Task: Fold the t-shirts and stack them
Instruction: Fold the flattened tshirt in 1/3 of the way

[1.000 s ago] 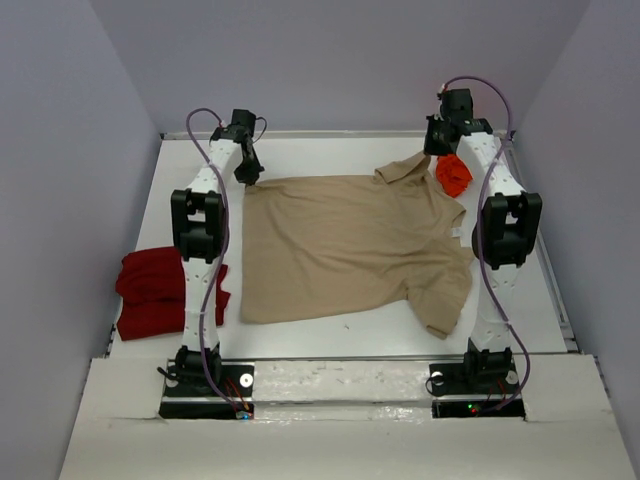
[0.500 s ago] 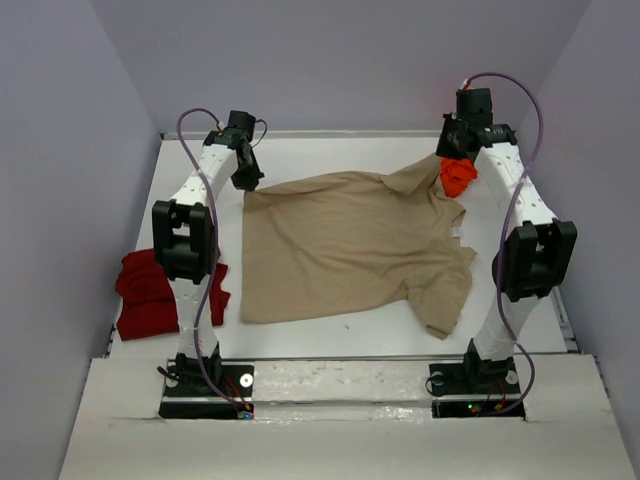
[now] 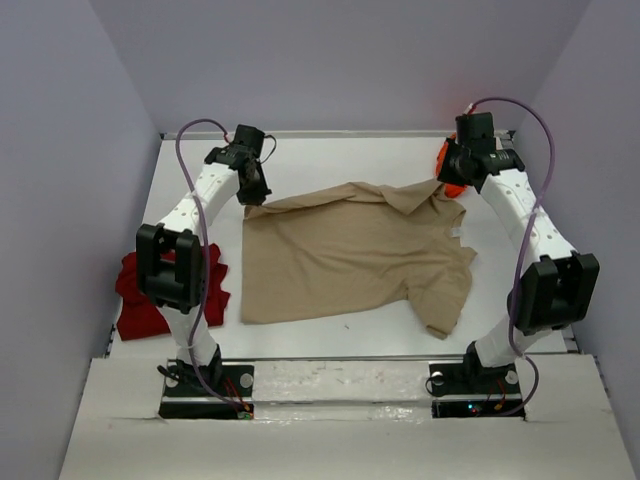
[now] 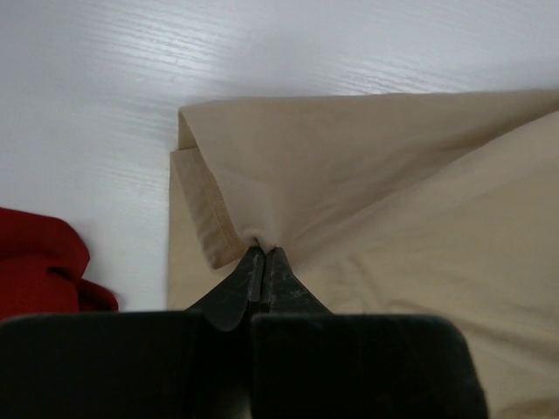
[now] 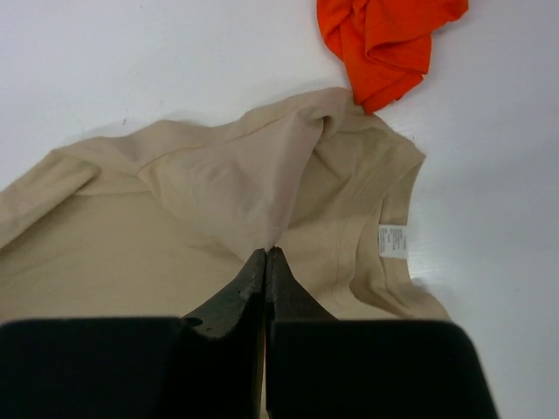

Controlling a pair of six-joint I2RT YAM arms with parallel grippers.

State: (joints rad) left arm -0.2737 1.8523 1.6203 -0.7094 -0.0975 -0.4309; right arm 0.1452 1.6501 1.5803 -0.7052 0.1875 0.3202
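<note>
Tan t-shirt (image 3: pixel 350 265) lies spread out in the middle of the white table (image 3: pixel 330 150). The left gripper (image 4: pixel 264 255) is pinched tight on the shirt's far left corner. The right gripper (image 5: pixel 267 253) is pinched tight on the cloth near the collar. Both hold the far edge up off the table, so it sags and folds. A dark red shirt (image 3: pixel 135 300) sits in a heap at the left edge. A bright orange shirt (image 5: pixel 389 39) lies just past the collar.
</note>
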